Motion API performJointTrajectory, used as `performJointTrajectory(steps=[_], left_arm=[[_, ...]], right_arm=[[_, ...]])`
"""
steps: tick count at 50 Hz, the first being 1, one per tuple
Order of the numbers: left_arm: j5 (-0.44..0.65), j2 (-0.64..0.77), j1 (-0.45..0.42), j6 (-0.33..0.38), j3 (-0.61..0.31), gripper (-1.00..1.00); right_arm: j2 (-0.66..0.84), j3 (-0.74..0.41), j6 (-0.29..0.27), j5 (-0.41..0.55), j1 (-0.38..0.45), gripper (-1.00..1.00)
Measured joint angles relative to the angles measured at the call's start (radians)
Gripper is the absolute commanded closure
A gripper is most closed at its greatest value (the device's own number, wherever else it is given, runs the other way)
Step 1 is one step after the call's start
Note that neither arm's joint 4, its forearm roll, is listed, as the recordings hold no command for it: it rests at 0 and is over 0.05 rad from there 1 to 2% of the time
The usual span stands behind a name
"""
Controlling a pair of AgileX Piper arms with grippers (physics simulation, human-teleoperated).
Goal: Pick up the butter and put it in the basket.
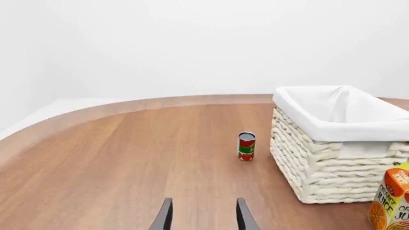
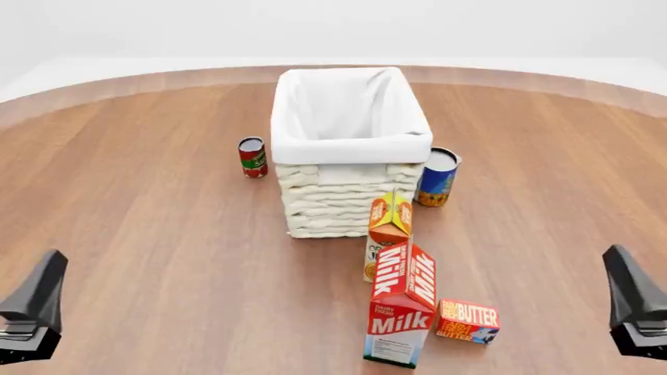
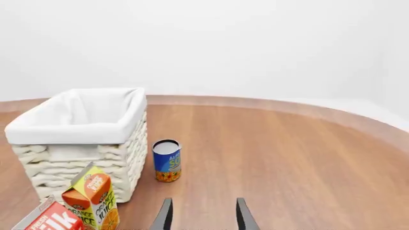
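The butter (image 2: 468,321) lies flat on the surface (image 2: 156,258), just beside the milk carton (image 2: 402,314), well short of the basket (image 2: 349,148). Right claw (image 3: 202,215) spread, empty; approach is best made from the carton-free side.

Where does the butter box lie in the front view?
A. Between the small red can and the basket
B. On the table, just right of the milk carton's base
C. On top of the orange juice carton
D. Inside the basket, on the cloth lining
B: the butter box lies flat on the table beside the base of the milk carton, nearer the camera than the basket, with neither pincer touching it.
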Motion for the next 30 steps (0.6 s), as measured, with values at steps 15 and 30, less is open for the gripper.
performJointTrajectory(steps=[15, 30], left_arm=[[0.0, 0.0, 0.0, 0.0, 0.0, -1.0], [0.0, 0.0, 0.0, 0.0, 0.0, -1.0]], right_arm=[[0.047, -0.05, 0.004, -0.002, 0.044, -1.0], [0.24, -0.198, -0.15, 0.066, 0.17, -1.0]])
